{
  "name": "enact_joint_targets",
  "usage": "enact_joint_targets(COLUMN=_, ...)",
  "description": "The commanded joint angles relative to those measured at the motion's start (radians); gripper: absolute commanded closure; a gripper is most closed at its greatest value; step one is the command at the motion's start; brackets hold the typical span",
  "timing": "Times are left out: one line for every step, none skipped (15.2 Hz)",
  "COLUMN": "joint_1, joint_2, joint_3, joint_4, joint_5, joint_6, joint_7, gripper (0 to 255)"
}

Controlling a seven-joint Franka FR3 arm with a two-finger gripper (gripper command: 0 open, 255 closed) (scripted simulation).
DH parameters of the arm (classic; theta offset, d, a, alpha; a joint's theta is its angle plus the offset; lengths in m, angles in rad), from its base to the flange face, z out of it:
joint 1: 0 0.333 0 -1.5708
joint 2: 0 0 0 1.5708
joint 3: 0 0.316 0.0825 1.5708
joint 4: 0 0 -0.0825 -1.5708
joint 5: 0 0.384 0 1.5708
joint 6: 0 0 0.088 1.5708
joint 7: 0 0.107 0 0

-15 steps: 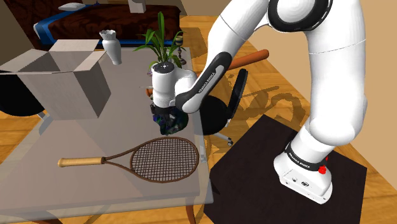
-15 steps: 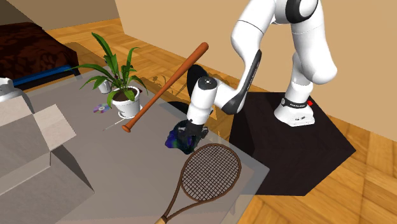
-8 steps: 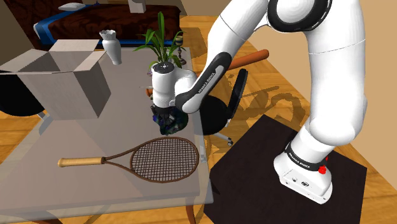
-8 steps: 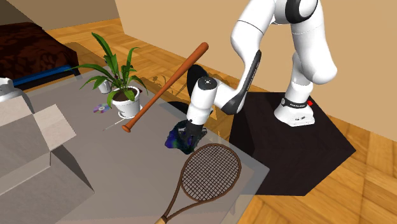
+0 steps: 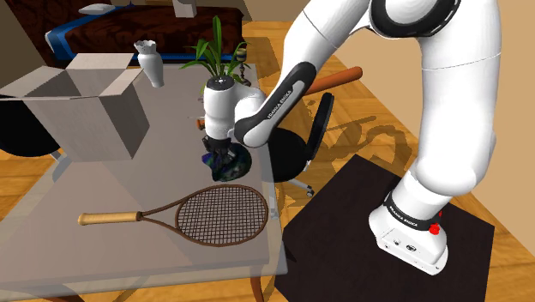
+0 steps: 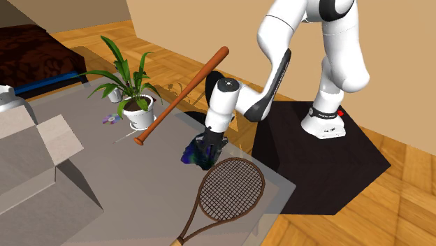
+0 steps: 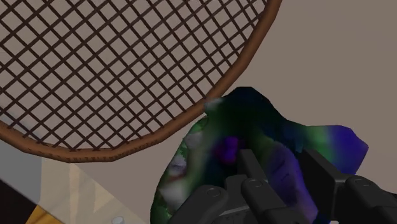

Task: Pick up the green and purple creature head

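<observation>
The creature head [image 7: 222,133] is a lumpy green, purple and blue shape. It lies close to the rim of the tennis racket's head [image 7: 127,63]. My gripper [image 7: 283,162] is shut on it, and the black fingers [image 7: 251,167] clasp its purple side. In the shoulder view the gripper [image 5: 219,154] points down over the creature head [image 5: 233,163], just behind the racket [image 5: 214,213] on the grey table [image 5: 86,184]. In the second exterior view the creature head [image 6: 194,152] is under the gripper [image 6: 209,140]. I cannot tell whether it is clear of the surface.
A wooden baseball bat [image 6: 183,94] lies slanted behind the gripper. A potted plant [image 6: 133,87] stands beyond the bat. An open cardboard box [image 5: 86,103] and a white vase [image 5: 152,64] stand toward the shoulder view's left. The table's edge [image 6: 279,183] runs close by the racket.
The hand has risen a little and turned more upright over the creature head. The racket, bat and box have stayed where they were.
</observation>
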Motion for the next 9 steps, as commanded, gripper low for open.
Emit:
enact_joint_targets(joint_1=-0.016, joint_2=-0.025, joint_3=0.020, joint_4=-0.002, joint_5=0.025, joint_6=-0.018, joint_7=-0.023, gripper=255)
enact_joint_targets(joint_1=-0.022, joint_2=-0.036, joint_3=0.029, joint_4=-0.004, joint_5=0.036, joint_6=-0.026, joint_7=-0.031, gripper=255)
enact_joint_targets(joint_1=-0.028, joint_2=-0.046, joint_3=0.037, joint_4=-0.005, joint_5=0.048, joint_6=-0.035, joint_7=-0.040, gripper=255)
enact_joint_targets(joint_1=-0.034, joint_2=-0.056, joint_3=0.045, joint_4=-0.006, joint_5=0.059, joint_6=-0.043, joint_7=-0.049, gripper=255)
enact_joint_targets(joint_1=-0.040, joint_2=-0.067, joint_3=0.053, joint_4=-0.007, joint_5=0.070, joint_6=-0.052, joint_7=-0.058, gripper=255)
enact_joint_targets(joint_1=-0.046, joint_2=-0.077, joint_3=0.060, joint_4=-0.007, joint_5=0.082, joint_6=-0.060, joint_7=-0.067, gripper=255)
enact_joint_targets(joint_1=-0.052, joint_2=-0.087, joint_3=0.068, joint_4=-0.008, joint_5=0.093, joint_6=-0.069, joint_7=-0.076, gripper=255)
enact_joint_targets(joint_1=-0.057, joint_2=-0.098, joint_3=0.075, joint_4=-0.008, joint_5=0.104, joint_6=-0.077, joint_7=-0.085, gripper=255)
enact_joint_targets(joint_1=-0.063, joint_2=-0.108, joint_3=0.083, joint_4=-0.007, joint_5=0.116, joint_6=-0.086, joint_7=-0.094, gripper=255)
